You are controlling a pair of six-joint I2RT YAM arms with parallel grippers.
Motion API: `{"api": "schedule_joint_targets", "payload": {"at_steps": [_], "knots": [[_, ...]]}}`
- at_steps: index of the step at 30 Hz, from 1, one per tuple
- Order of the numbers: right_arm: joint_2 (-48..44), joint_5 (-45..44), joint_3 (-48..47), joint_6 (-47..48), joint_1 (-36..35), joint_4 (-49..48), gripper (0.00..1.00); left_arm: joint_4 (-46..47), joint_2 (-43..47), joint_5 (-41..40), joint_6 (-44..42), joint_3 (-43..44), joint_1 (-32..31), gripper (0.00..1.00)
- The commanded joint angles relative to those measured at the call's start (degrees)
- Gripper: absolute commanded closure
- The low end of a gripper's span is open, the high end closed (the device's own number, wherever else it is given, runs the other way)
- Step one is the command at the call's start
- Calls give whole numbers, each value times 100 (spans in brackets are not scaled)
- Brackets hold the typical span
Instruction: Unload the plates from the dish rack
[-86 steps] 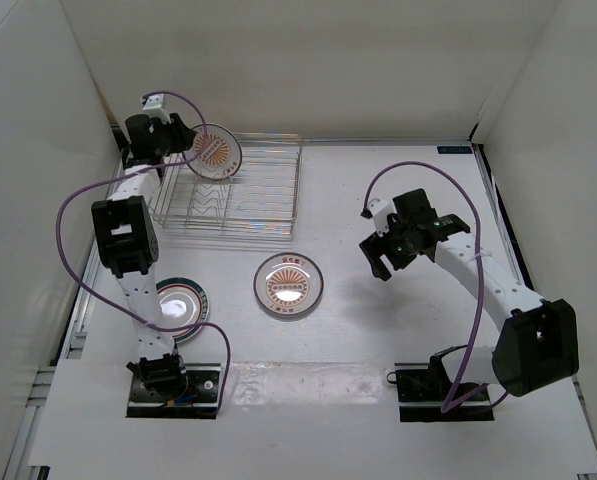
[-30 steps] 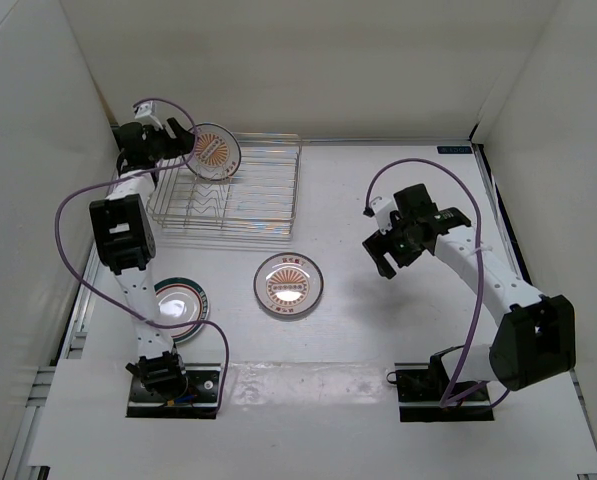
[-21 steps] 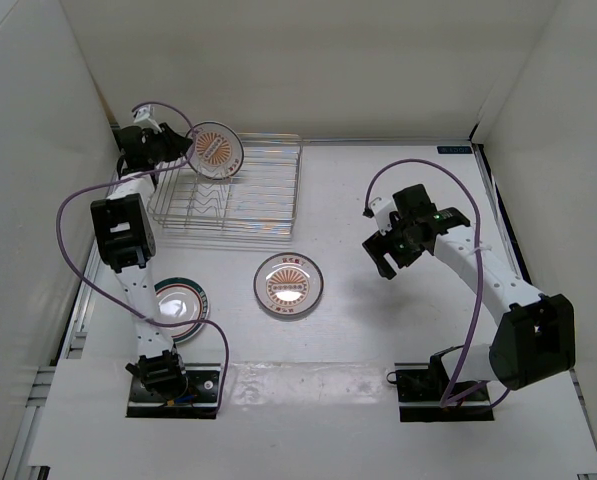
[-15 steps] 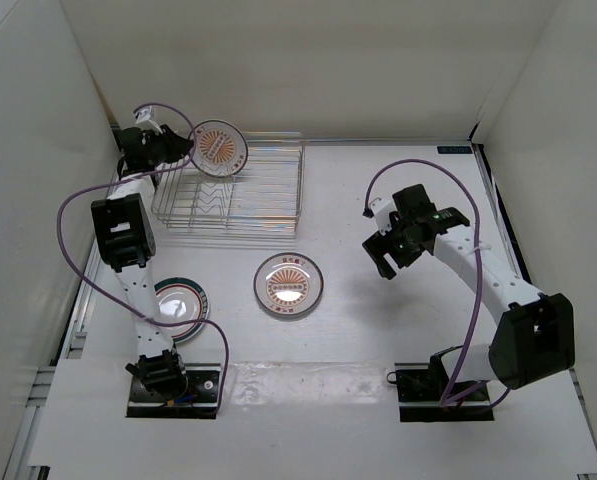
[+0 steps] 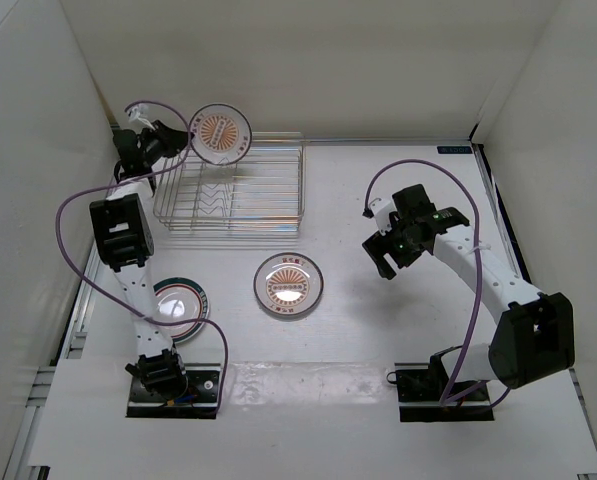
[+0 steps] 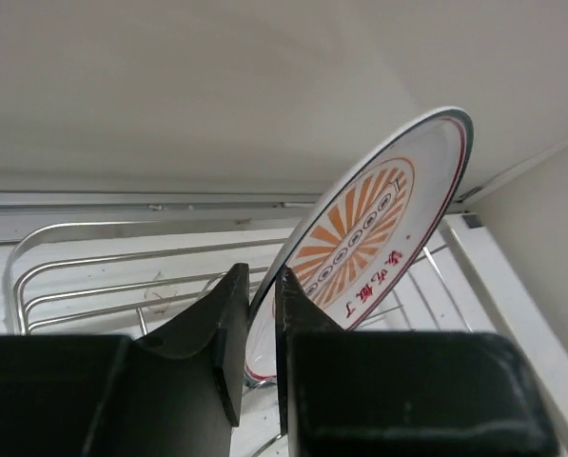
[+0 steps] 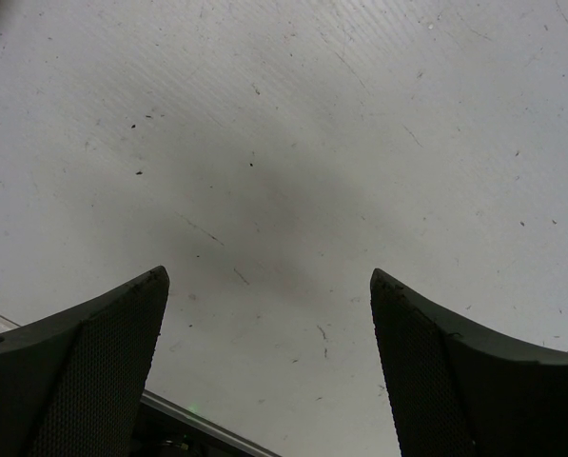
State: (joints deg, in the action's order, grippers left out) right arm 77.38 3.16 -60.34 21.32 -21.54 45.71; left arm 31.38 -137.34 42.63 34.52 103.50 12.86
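sunburst plate (image 6: 369,228), dish rack (image 5: 243,195) far left
my left fingers (image 6: 228,324) pinch its rim edge-on so it lifts clear; right fingers (image 7: 93,362) spread, empty.

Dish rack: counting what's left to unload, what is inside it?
The dish rack shows only bare wire slots. The left gripper pinches a sunburst plate over its far-left corner; the plate's lower edge shows over the rack, but contact with the wires cannot be seen.
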Motion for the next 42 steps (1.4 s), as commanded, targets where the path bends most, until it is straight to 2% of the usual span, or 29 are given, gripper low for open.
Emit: {"api": "schedule_joint_targets", "payload": {"at_steps": [1, 5, 12, 18, 20, 21, 22, 24, 25, 26, 29, 35, 40, 42], "knots": [[22, 71, -198, -14, -8, -71, 12, 1309, 225, 236, 1179, -23, 243, 100], [22, 167, -163, -67, -8, -141, 12, 1363, 427, 237, 1338, 20, 348, 100], [75, 229, -312, -260, -17, -291, 12, 1467, 602, 79, 2172, 496, 384, 100], [22, 508, -619, -725, 18, -353, 11, 1942, 1278, -18, 3032, -531, 393, 100], [92, 973, -1128, -1164, 71, -98, 11, 2248, 1499, 61, 3384, -830, 384, 100], [162, 1724, -1678, -1296, 123, -19, 11, 2363, 1630, 174, 3629, -997, 375, 100], [215, 1932, -1848, -1906, 159, -88, 11, 2451, 1770, 288, 3884, -1068, 375, 100], [356, 2501, -2443, -2349, 168, -307, 11, 2566, 2208, 499, 4176, -1542, 305, 100], [443, 2592, -2587, -2926, 168, -370, 11, 2523, 2316, 544, 4272, -1674, 252, 100], [557, 2680, -2710, -3097, 289, -449, 11, 2470, 2430, 605, 4299, -2032, 234, 100], [725, 2637, -3273, -4228, 211, -818, 11, 2225, 2861, 887, 4466, -2351, -3, 100], [831, 2831, -3318, -5408, 247, -1477, 11, 530, 3950, 1283, 3589, -3037, -741, 100], [857, 3155, -3537, -6069, 317, -1645, 11, -17, 4671, 1003, 2999, -3968, -1460, 100], [840, 3217, -3494, -6271, 309, -1662, 11, 123, 4865, 958, 2990, -4285, -1759, 100]]}}
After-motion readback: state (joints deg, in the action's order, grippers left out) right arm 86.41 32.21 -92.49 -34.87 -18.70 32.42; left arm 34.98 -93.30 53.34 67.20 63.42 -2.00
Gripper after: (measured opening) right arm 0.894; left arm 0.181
